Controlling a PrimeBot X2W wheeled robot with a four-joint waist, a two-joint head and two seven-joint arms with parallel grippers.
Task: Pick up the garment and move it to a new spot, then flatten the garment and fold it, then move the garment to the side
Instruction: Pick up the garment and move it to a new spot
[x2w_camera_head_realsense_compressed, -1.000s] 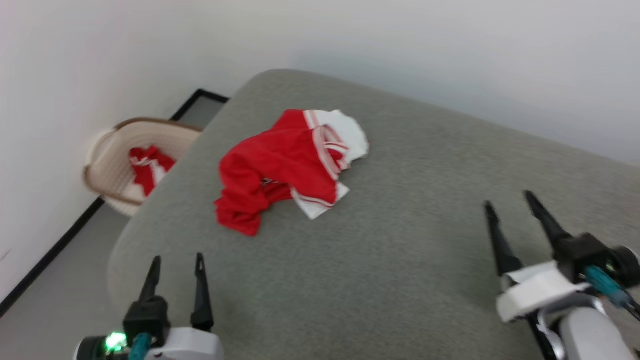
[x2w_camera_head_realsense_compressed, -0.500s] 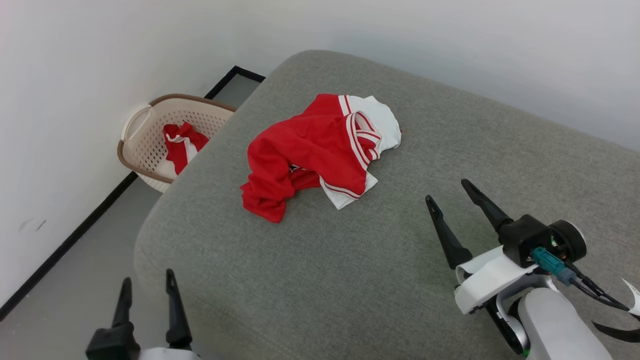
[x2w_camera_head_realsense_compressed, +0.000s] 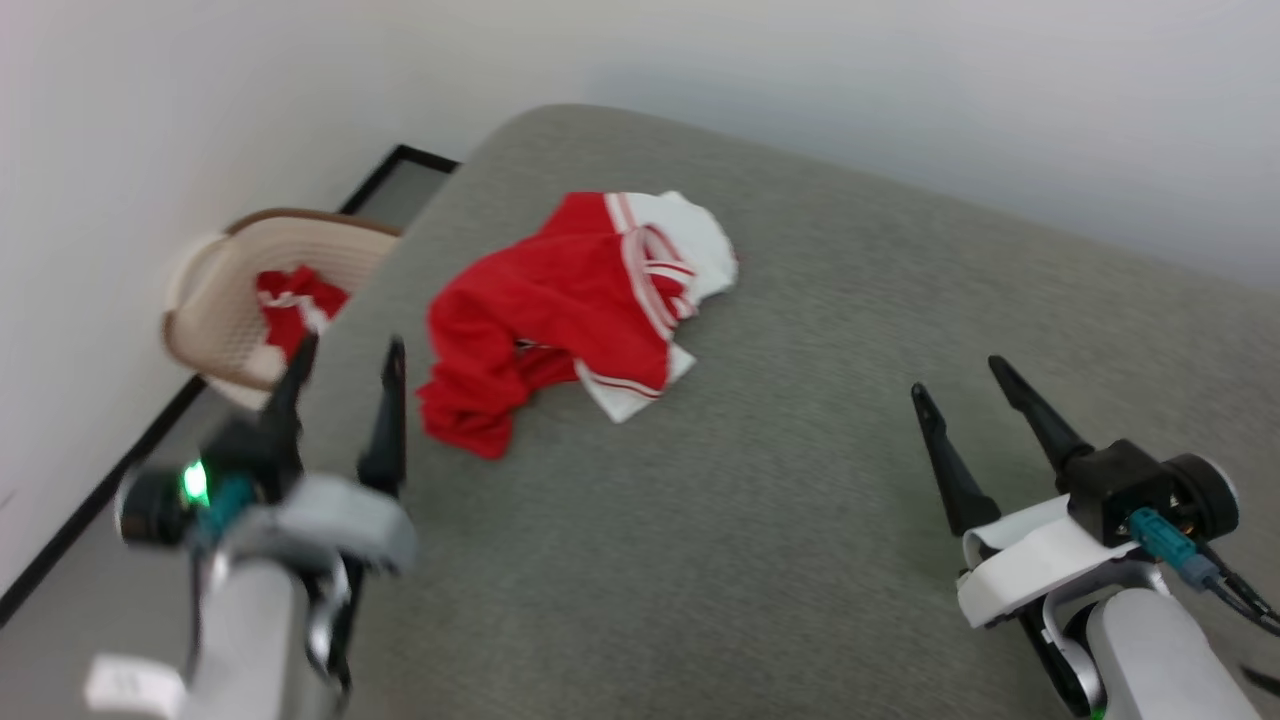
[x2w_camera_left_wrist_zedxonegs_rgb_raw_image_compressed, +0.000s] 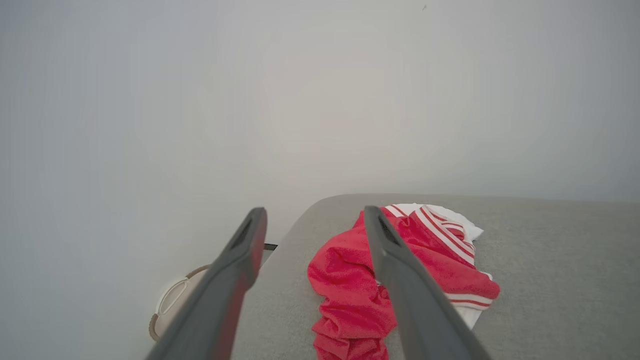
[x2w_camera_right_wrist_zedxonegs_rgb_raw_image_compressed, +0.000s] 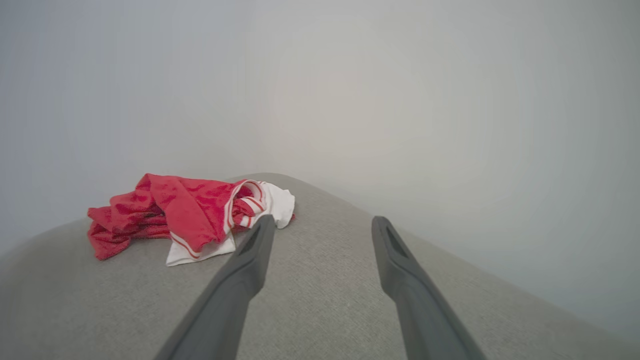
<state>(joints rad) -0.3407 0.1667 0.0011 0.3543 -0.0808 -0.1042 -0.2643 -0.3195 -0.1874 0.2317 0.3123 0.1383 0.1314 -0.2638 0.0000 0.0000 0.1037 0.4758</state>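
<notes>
Well, the garment lay crumpled far-left on the cushion, just right of our left gripper, spread wide and empty; our right gripper, equally spread, sat well apart.

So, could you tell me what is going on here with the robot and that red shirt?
The robot looks set to pick up the garment, which lies crumpled on the grey cushion. Both grippers are open and empty: the left gripper hovers close to the garment's left edge, the right gripper over bare cushion further right. A basket holding more red cloth stands on the floor beside the cushion.
</notes>
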